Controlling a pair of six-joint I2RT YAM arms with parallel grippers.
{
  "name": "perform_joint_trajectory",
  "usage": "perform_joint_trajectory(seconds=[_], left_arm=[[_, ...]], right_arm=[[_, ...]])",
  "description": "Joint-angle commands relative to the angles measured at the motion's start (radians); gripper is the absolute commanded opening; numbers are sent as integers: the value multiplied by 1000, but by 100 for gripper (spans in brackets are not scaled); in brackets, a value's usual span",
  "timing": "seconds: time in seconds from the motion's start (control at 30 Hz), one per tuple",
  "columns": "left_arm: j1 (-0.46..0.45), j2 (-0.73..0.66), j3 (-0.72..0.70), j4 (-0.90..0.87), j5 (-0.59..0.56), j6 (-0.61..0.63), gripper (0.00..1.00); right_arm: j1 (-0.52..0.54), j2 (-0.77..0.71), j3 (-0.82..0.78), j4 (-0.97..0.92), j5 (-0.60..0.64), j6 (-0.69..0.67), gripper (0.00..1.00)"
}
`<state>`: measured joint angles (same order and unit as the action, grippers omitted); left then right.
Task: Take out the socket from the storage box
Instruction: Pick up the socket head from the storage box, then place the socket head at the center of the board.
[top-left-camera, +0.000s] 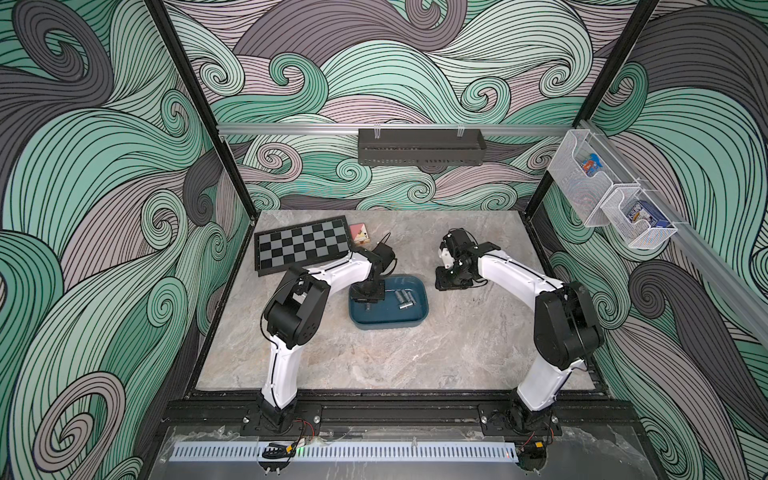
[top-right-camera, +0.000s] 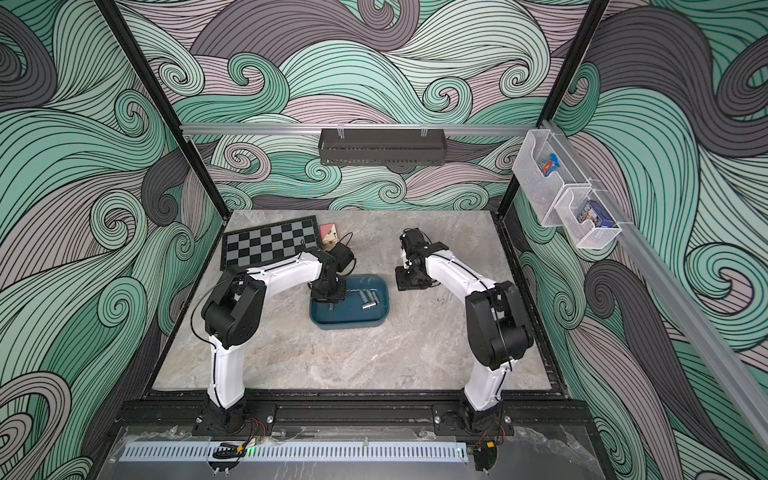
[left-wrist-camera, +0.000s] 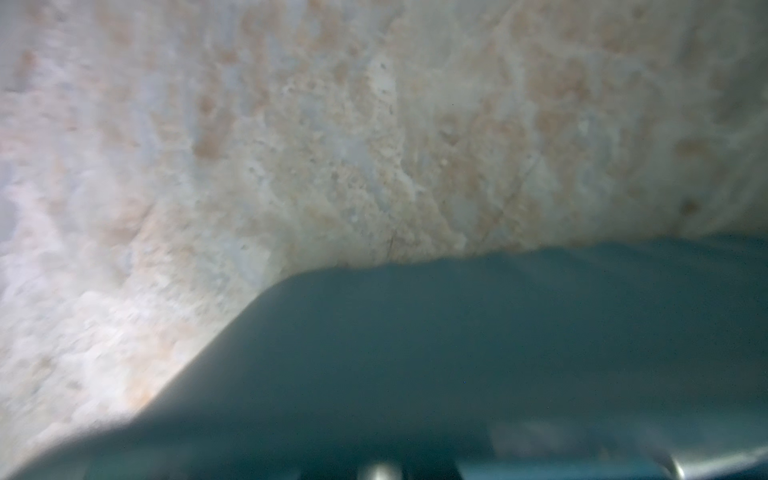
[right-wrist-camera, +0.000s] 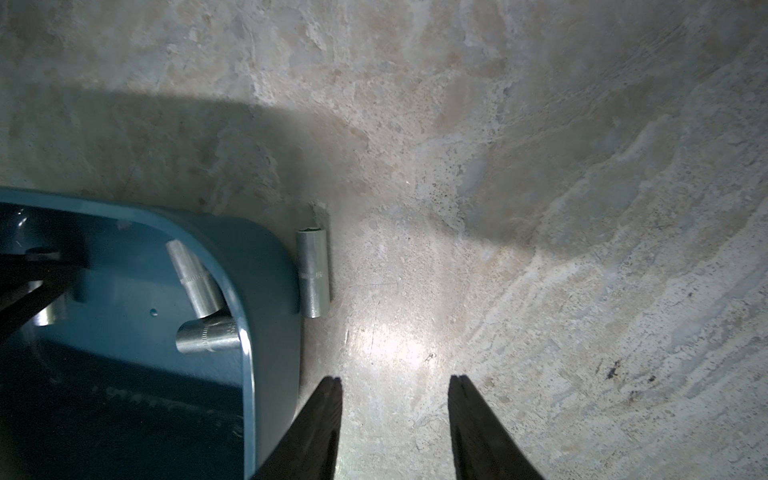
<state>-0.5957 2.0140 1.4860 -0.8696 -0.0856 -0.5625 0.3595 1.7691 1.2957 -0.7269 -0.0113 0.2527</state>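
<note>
Left pincer (top-left-camera: 367, 299) is reaching down into the left end of the storage box (top-left-camera: 388, 325), directly over one small socket (top-left-camera: 368, 307); whether its jaws are apart or together cannot be told, the left wrist view being blurred; right pincer (right-wrist-camera: 395, 379) is pointing down at bare worktop (right-wrist-camera: 540, 166) just beside the box's right end, jaws standing apart and gripping nothing; several more sockets (top-left-camera: 405, 297) are lying loose inside the box near its middle; a further socket (right-wrist-camera: 313, 274) is lying on the worktop against the box's outer wall.
</note>
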Motion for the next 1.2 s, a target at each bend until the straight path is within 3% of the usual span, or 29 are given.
perform_joint_trajectory(seconds=[0.0, 0.17, 0.43, 0.53, 1.0, 1.17], left_arm=[[8, -131, 40, -84, -16, 35, 0], [57, -271, 3, -128, -17, 70, 0], [255, -415, -145, -136, -22, 168, 0], [285, -406, -169, -134, -47, 190, 0], [299, -204, -191, -24, 54, 214, 0], [309, -162, -201, 22, 80, 226, 5]], right_arm=[[-1, 7, 3, 1, -10, -3, 46], [-2, 9, 4, 2, -10, -3, 46], [-1, 8, 5, 0, -14, -2, 46], [-2, 10, 5, 1, -11, -3, 46], [-1, 26, 22, 7, 6, -4, 46], [-1, 23, 11, 11, -1, -1, 47]])
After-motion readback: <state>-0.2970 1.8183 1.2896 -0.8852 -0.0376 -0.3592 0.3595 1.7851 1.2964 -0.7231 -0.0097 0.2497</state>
